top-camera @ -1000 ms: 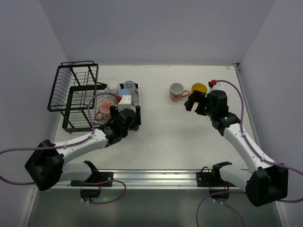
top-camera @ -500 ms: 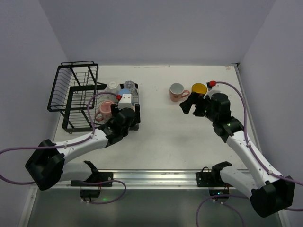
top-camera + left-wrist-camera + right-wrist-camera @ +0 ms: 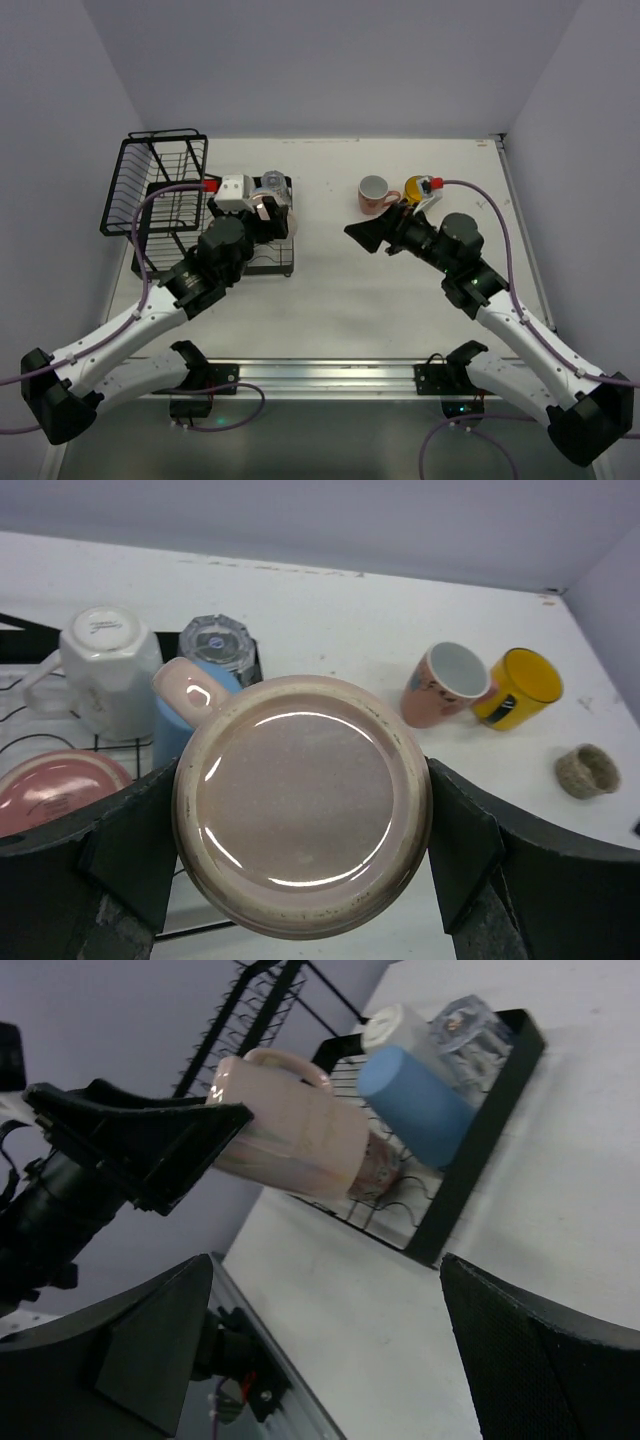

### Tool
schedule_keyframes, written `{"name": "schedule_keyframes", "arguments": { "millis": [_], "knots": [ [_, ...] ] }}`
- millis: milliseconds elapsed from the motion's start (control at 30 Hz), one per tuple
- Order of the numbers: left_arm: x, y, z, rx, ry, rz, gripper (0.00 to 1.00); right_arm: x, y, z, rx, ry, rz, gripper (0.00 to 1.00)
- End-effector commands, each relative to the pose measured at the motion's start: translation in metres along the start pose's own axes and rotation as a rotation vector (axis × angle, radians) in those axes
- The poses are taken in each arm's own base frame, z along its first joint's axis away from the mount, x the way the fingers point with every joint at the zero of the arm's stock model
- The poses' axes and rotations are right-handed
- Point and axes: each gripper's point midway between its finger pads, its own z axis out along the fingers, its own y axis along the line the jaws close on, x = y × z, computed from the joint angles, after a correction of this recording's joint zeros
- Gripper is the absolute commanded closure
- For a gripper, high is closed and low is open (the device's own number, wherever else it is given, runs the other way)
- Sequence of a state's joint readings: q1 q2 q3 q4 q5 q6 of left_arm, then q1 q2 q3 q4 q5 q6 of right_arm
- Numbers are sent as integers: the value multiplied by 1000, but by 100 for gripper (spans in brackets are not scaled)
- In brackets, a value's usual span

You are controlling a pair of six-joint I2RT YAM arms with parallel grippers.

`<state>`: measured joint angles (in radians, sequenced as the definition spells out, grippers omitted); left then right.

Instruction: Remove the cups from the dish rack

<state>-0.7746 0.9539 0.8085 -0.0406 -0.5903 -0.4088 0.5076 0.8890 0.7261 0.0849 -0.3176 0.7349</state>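
My left gripper (image 3: 257, 214) is shut on a beige mug (image 3: 267, 203) and holds it in the air above the dish rack (image 3: 150, 190). In the left wrist view the mug's round base (image 3: 303, 805) fills the gap between my fingers (image 3: 120, 865). Below it in the rack's tray stand a white mug (image 3: 105, 665), a clear glass (image 3: 218, 645), a blue cup (image 3: 172, 725) and a pink cup (image 3: 55, 792). My right gripper (image 3: 368, 232) is open and empty over the table's middle, facing the rack (image 3: 480, 1150) and the held mug (image 3: 295, 1130).
A pink mug (image 3: 373, 193) and a yellow cup (image 3: 416, 187) stand on the table at the back right. A small beige cup (image 3: 587, 771) stands near them. The rack's tall basket section (image 3: 165, 160) is at the far left.
My left arm has lifted the beige mug up out of the rack. My right gripper has swung left, away from the yellow cup and toward the rack.
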Motion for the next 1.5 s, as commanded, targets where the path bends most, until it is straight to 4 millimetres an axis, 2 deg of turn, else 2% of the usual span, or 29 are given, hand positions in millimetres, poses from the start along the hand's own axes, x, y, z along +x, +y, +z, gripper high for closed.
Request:
{"name": "schedule_keyframes", "arguments": {
  "millis": [0, 33, 67, 100, 167, 200, 400, 500, 533, 633, 733, 800, 933, 1000, 1033, 1100, 1133, 1167, 1200, 1233, 1300, 1333, 1367, 1400, 1433, 1467],
  "knots": [
    [-71, -42, -22, 207, -135, -214, 89, -1, 53, 2, -230, -50, 77, 3],
    [-75, -49, -27, 249, -138, -243, 90, -4, 64, 3, -273, -82, 74, 4],
    [-83, -61, -36, 328, -146, -278, 90, 1, 73, 3, -302, -71, 91, 4],
    [-88, -68, -41, 369, -146, -331, 90, 7, 72, 4, -311, -64, 100, 5],
    [-95, -80, -53, 457, -150, -382, 91, 7, 83, 2, -358, -84, 121, 6],
    [-101, -85, -58, 495, -161, -435, 91, 12, 80, 2, -360, -81, 133, 7],
    [-110, -97, -78, 622, -178, -573, 94, 13, 85, -4, -385, -99, 170, 4],
    [-106, -103, -83, 680, -165, -622, 95, 15, 87, -5, -396, -94, 185, 2],
    [-105, -105, -85, 696, -161, -634, 95, 12, 93, -7, -422, -102, 190, 2],
    [-97, -116, -88, 763, -126, -674, 95, 3, 109, -12, -495, -124, 191, 8],
    [-94, -121, -90, 805, -117, -704, 94, -10, 121, -13, -531, -160, 190, 24],
    [-96, -121, -92, 822, -125, -724, 91, -16, 126, -14, -556, -178, 199, 30],
    [-94, -125, -98, 868, -114, -740, 81, -28, 143, -19, -656, -220, 222, 40],
    [-89, -126, -98, 872, -103, -736, 73, -27, 146, -15, -683, -202, 244, 47],
    [-86, -127, -97, 871, -94, -733, 64, -31, 151, -17, -713, -212, 256, 57],
    [-81, -127, -97, 873, -76, -722, 52, -33, 155, -15, -735, -211, 264, 70],
    [-81, -126, -98, 872, -79, -715, 32, -35, 156, -15, -742, -215, 268, 86],
    [-77, -124, -95, 843, -76, -678, 22, -37, 156, -15, -736, -221, 274, 94],
    [-79, -120, -93, 813, -86, -649, 14, -38, 156, -14, -723, -223, 269, 100],
    [-87, -110, -91, 753, -120, -632, 1, -30, 145, -4, -651, -194, 249, 100],
    [-90, -94, -84, 629, -117, -520, 0, -34, 143, 0, -580, -190, 203, 100],
    [-94, -85, -84, 580, -126, -485, 0, -19, 121, 13, -453, -131, 156, 100],
    [-96, -70, -80, 480, -115, -440, 0, -28, 124, 15, -415, -131, 127, 100],
    [-95, -59, -78, 427, -117, -368, 0, -14, 101, 24, -276, -62, 119, 100],
    [-94, -51, -80, 387, -110, -337, 0, -14, 94, 26, -232, -53, 46, 100],
    [-92, -34, -79, 303, -101, -302, 0, -23, 98, 26, -210, -57, 16, 100]
  ]
}}
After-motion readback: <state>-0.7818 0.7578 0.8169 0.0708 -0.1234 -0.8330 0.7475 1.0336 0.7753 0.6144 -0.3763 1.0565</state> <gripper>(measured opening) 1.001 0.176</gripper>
